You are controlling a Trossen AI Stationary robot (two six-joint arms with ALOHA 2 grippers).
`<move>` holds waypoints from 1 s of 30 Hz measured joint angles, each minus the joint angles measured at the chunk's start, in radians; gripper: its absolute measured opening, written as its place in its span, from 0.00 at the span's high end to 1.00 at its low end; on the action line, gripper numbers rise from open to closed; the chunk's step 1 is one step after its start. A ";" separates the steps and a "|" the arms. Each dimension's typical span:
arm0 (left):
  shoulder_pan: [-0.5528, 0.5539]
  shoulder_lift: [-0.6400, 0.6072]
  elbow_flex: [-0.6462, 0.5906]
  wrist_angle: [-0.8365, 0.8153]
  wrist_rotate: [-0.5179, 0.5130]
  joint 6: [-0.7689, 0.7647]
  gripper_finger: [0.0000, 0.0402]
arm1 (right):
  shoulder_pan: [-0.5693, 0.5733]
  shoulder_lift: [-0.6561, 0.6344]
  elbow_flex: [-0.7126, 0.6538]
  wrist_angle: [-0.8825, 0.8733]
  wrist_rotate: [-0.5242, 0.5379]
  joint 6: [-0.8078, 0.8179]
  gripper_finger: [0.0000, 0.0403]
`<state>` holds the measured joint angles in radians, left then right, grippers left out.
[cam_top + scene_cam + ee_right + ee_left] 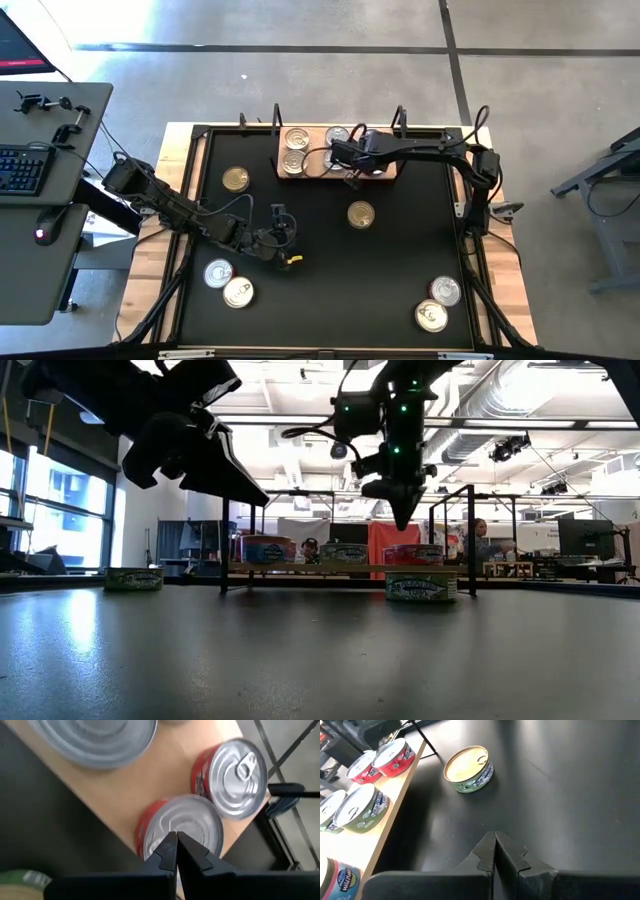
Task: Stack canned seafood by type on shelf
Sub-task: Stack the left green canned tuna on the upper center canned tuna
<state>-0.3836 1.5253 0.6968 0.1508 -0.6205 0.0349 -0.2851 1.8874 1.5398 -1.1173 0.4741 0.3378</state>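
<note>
The shelf (320, 172) is a light-wood board on a black wire frame at the mat's far side. It carries several tins: gold-lidded ones (296, 138) on its left part, silver-lidded ones at its middle and two red, silver-lidded tins (182, 827) (235, 775) on its right part. My right gripper (176, 837) (405, 520) is shut and hovers over the nearer red tin, its tips pointing down and just clear of the lid. My left gripper (495, 837) (283, 225) is shut and stands above the bare mat at centre-left. A gold-lidded tin (467, 770) (360, 213) lies on the mat ahead of it.
More tins sit on the black mat: a gold-lidded one (236, 179) at far left, two pale-lidded ones (219, 272) (238, 292) at near left and two (445, 290) (431, 316) at near right. The shelf's upright posts (277, 112) rise behind it. People show in the room beyond.
</note>
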 joint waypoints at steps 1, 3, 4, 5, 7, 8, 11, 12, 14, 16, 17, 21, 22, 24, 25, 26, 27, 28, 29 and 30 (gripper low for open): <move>0.000 0.000 0.000 -0.002 0.000 -0.001 1.00 | 0.001 0.000 0.000 -0.013 -0.001 0.004 1.00; 0.000 0.000 0.000 -0.005 0.000 -0.005 1.00 | 0.000 -0.001 -0.018 -0.009 0.001 0.020 1.00; 0.000 0.000 0.000 -0.005 0.000 -0.006 1.00 | -0.006 -0.001 -0.033 -0.009 0.001 0.022 1.00; 0.000 0.000 0.000 -0.005 0.000 -0.007 1.00 | -0.012 0.000 -0.048 -0.009 -0.001 0.024 1.00; 0.000 0.000 0.000 -0.005 0.000 -0.007 1.00 | -0.026 -0.001 -0.086 0.030 -0.017 0.020 1.00; 0.000 0.000 0.000 -0.005 0.000 -0.007 1.00 | -0.031 -0.001 -0.107 0.068 -0.032 0.011 1.00; 0.000 0.000 0.000 -0.005 0.000 -0.004 1.00 | -0.044 -0.005 -0.138 0.126 -0.034 0.003 1.00; 0.000 0.000 0.000 -0.005 0.000 0.000 1.00 | -0.047 -0.005 -0.144 0.140 -0.029 0.004 1.00; 0.000 0.000 0.000 -0.004 0.000 0.001 1.00 | -0.051 -0.005 -0.145 0.158 -0.025 0.005 1.00; 0.001 0.000 0.000 -0.004 0.000 0.002 1.00 | -0.054 -0.004 -0.139 0.165 -0.015 0.014 1.00; 0.001 0.000 0.000 -0.004 0.000 0.002 1.00 | -0.056 -0.003 -0.137 0.165 -0.013 0.020 1.00; 0.001 0.000 0.000 -0.004 0.000 0.002 1.00 | -0.058 -0.003 -0.134 0.168 -0.013 0.019 1.00; 0.001 0.000 0.000 -0.004 0.000 0.002 1.00 | -0.058 -0.005 -0.134 0.166 -0.013 0.019 1.00; 0.001 0.000 0.000 -0.001 0.000 0.002 1.00 | -0.056 -0.012 -0.134 0.166 -0.012 0.019 1.00; 0.001 0.000 0.000 0.000 0.000 0.002 1.00 | -0.054 -0.019 -0.134 0.165 -0.010 0.016 1.00; 0.001 0.000 0.000 0.000 0.000 0.002 1.00 | -0.051 -0.027 -0.134 0.166 0.004 0.013 1.00; 0.001 0.000 0.000 0.002 0.000 0.002 1.00 | -0.048 -0.041 -0.134 0.166 0.025 0.012 1.00; 0.001 0.000 0.000 0.003 0.000 0.002 1.00 | -0.043 -0.056 -0.134 0.166 0.044 0.008 1.00; 0.001 0.000 0.000 0.003 0.000 0.002 1.00 | -0.037 -0.068 -0.134 0.172 0.060 0.002 1.00; 0.001 0.000 0.000 0.003 -0.001 0.002 1.00 | -0.029 -0.081 -0.134 0.182 0.069 -0.008 1.00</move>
<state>-0.3824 1.5253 0.6968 0.1539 -0.6216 0.0368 -0.3140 1.8064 1.4063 -0.9350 0.5432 0.3298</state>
